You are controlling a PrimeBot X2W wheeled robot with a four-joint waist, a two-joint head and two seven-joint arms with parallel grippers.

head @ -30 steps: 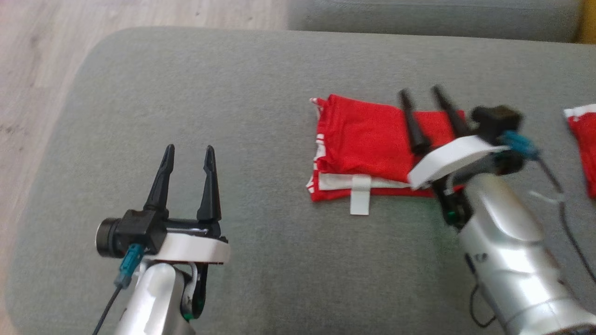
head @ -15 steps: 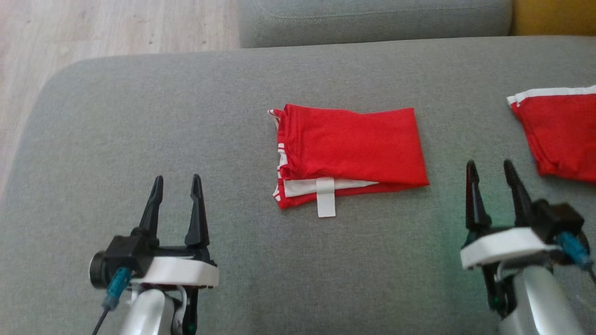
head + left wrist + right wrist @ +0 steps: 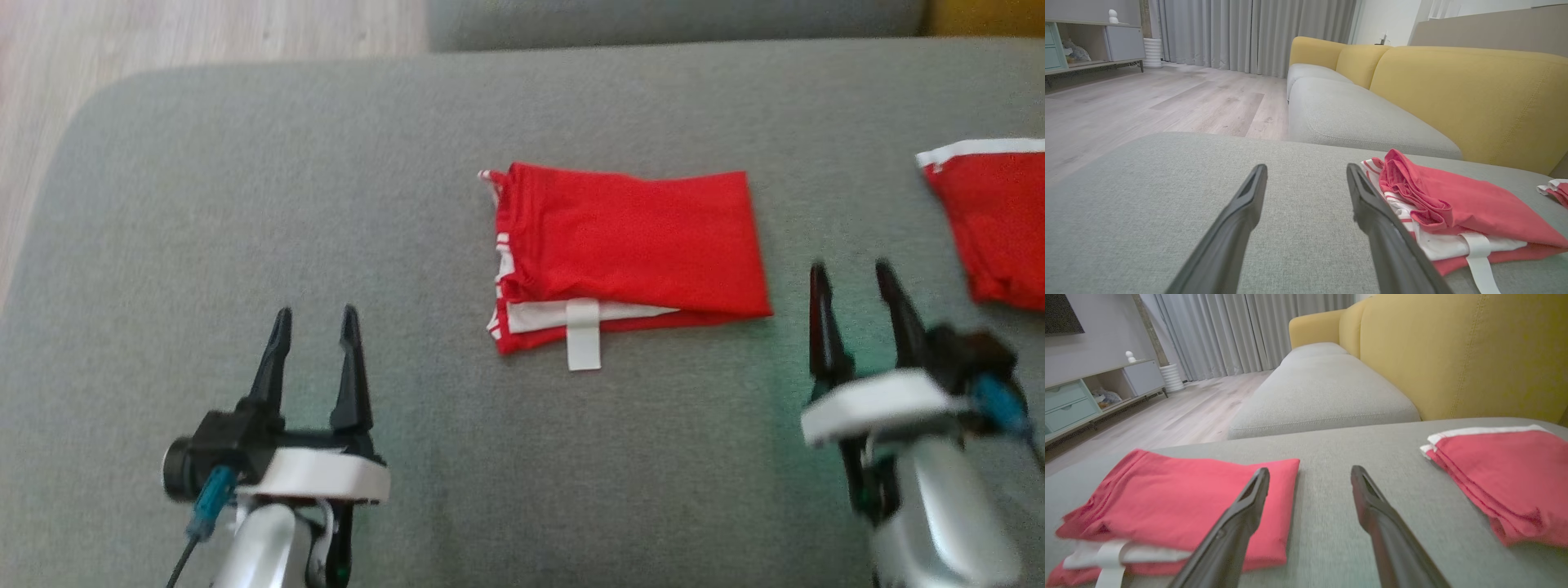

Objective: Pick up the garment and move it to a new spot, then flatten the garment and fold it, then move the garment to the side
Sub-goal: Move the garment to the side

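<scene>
Soft even light, faint shadows, head view hazy, right pincer (image 3: pixel 849 268) motion-blurred

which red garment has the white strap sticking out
The middle red garment; its strap hangs off the near edge. The right-edge garment has just white trim.

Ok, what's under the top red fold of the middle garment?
Under the top red fold: a white layer with a white strap sticking out, then a red bottom layer on the grey cushion. Anything deeper inside is covered.
</scene>
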